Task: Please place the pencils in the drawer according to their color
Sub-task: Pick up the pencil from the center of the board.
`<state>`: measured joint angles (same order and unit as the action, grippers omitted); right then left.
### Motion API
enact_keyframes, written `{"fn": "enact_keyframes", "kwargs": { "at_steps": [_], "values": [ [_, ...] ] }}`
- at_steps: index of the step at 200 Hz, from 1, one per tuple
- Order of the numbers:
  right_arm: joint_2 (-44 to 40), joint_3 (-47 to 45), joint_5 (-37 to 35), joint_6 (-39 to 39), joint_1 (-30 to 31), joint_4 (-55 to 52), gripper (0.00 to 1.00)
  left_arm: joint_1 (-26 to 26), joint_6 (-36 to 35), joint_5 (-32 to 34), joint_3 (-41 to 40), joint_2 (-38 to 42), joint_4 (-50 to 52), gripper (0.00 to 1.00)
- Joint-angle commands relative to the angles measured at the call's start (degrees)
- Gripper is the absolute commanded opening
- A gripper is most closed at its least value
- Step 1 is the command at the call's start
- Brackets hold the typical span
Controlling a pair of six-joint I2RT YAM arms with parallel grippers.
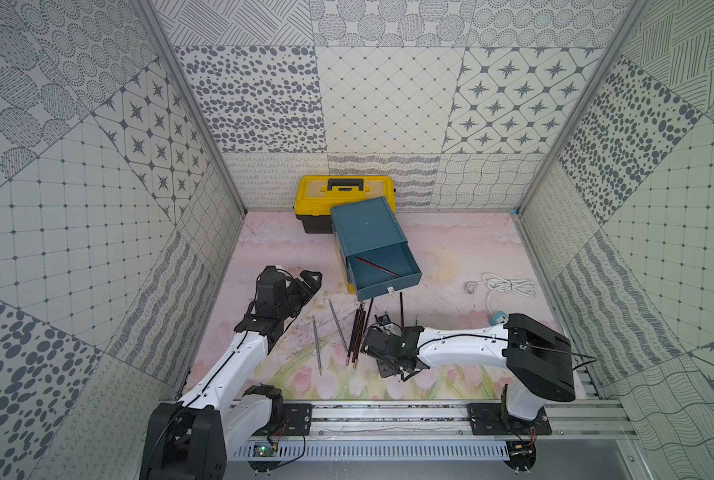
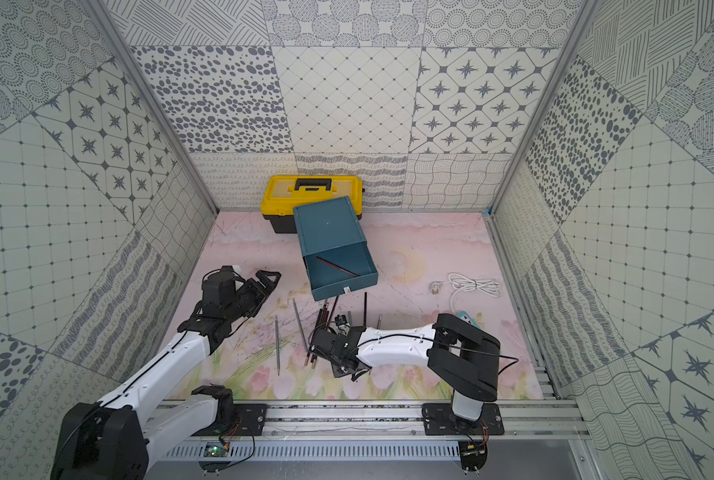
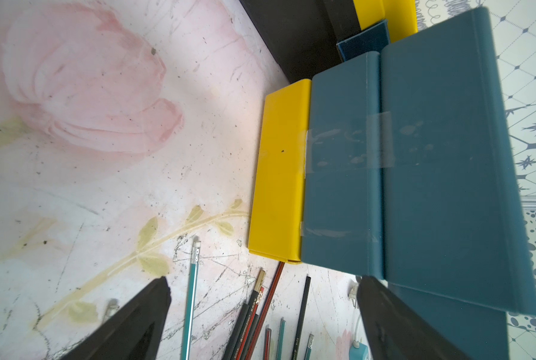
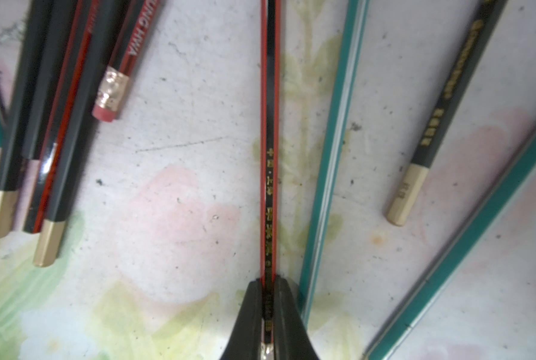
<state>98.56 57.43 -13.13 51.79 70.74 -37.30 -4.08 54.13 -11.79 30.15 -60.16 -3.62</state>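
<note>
The teal drawer (image 1: 365, 226) (image 2: 328, 224) stands mid-table with its top tray pulled out, and one red-striped pencil (image 1: 378, 267) lies inside. In front of it loose pencils (image 1: 357, 332) (image 2: 301, 324) are scattered on the mat: grey-teal, black and red-striped. My right gripper (image 1: 372, 349) (image 4: 268, 279) is down among them, shut on a red-and-black striped pencil (image 4: 270, 156) that runs lengthwise between its fingers. My left gripper (image 1: 311, 284) (image 3: 265, 280) hangs open and empty left of the cabinet, whose yellow lowest drawer (image 3: 279, 174) shows in the left wrist view.
A yellow toolbox (image 1: 345, 195) sits right behind the cabinet. A white cable (image 1: 505, 286) and a small blue plug block (image 1: 497, 318) lie at the right, just beyond my right arm. Patterned walls close in three sides.
</note>
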Motion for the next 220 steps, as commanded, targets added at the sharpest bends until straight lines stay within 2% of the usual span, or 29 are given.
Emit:
{"fn": "enact_keyframes", "kwargs": {
  "at_steps": [1,43,122,192,220],
  "values": [
    [-3.4,0.2,-1.3,-1.6,-0.5,-1.6,0.00,0.1,-1.5,0.1,0.0,-0.3,-0.1,0.99],
    [-6.7,0.6,0.9,-8.1,-0.5,-1.9,0.00,0.0,-1.3,0.2,0.1,-0.3,-0.2,0.99],
    [-6.7,4.9,10.7,-26.0,-0.2,-6.6,0.00,0.0,-1.0,0.2,0.1,-0.3,-0.3,0.99],
    [-6.5,14.1,10.3,-38.2,0.6,-14.5,0.00,0.1,1.3,2.5,0.2,1.3,0.6,0.99],
    [-7.1,18.3,9.3,-41.1,0.6,-18.0,0.00,0.3,1.7,5.4,0.6,3.0,3.5,0.99]
  ]
}}
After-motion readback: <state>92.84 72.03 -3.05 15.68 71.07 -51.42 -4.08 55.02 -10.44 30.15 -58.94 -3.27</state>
